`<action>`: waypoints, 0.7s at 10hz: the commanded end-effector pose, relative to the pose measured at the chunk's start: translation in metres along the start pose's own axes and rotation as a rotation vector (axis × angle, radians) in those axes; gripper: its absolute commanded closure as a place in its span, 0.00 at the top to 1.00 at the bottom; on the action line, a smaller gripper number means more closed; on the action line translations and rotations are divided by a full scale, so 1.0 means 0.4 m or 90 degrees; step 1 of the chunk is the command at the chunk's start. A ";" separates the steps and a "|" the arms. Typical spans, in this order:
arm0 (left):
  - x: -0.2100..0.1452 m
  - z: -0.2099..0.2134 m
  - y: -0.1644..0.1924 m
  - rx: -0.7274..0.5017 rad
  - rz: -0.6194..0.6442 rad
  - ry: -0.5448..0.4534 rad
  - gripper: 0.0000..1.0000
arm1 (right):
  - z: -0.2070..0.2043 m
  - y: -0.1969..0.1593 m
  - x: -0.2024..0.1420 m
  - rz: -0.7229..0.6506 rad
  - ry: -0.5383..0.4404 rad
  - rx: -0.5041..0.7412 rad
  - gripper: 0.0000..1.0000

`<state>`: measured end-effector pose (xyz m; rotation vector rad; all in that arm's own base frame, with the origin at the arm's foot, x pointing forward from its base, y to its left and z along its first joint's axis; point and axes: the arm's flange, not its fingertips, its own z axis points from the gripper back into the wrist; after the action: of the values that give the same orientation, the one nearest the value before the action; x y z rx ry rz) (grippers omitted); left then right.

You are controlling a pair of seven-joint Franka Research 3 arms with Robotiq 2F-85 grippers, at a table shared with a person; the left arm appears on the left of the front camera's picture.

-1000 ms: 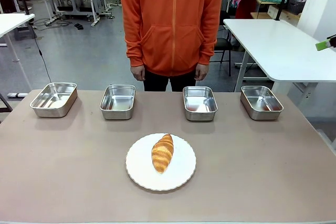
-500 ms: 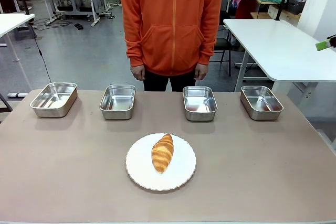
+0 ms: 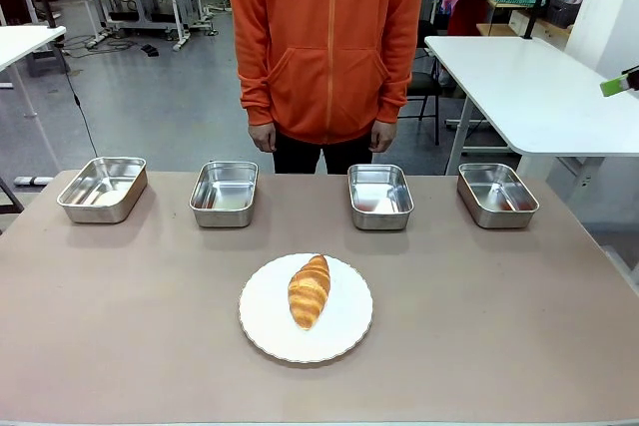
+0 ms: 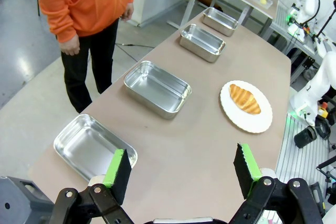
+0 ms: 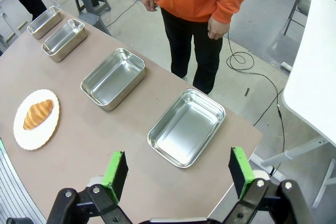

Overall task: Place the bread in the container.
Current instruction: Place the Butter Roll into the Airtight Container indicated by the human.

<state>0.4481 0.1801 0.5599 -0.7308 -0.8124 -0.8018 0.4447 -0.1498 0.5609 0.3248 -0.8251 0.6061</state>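
The left pincer (image 4: 181, 167) hangs high over the left end of the worktop (image 3: 499, 326), its green pads (image 4: 112, 169) spread wide with nothing between them. The right pincer (image 5: 177, 172) is likewise wide open and empty above the right end. Neither is near the bread (image 3: 310, 290), which lies on a round white plate (image 3: 349, 334) near the middle of the worktop, its long axis running from about 1 o'clock to 7 o'clock. It is in no container, so the task looks unstarted.

From the plate, four matching steel trays line the far edge: the outer left container (image 3: 103, 188) at 10 o'clock, the inner left container (image 3: 224, 193) at 11, the inner right container (image 3: 380, 196) at 1, and the outer right container (image 3: 497, 194) at 2. All are empty.

Nothing marks which one is meant, so the bread could end up in the wrong one. The crust looks flaky, and a hard squeeze would likely crush it. A grip along its length rather than across could let it slip out. Pads coming in too low might catch the plate's rim and drag it. A low carry could knock a container's rolled rim and shove the light tray.

A person (image 3: 327, 47) in an orange hoodie stands at 12 o'clock just beyond the worktop, hands down, well clear of everything. Nothing lies between the plate and the containers.
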 end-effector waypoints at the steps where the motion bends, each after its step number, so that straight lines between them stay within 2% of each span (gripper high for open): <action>1: -0.001 0.003 -0.003 -0.004 -0.009 -0.002 1.00 | -0.005 0.000 -0.001 -0.001 -0.014 0.005 1.00; 7: -0.001 0.003 -0.003 -0.004 -0.009 -0.002 1.00 | -0.005 0.000 -0.001 -0.001 -0.014 0.005 1.00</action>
<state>0.4481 0.1801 0.5599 -0.7308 -0.8124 -0.8018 0.4447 -0.1498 0.5609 0.3248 -0.8251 0.6061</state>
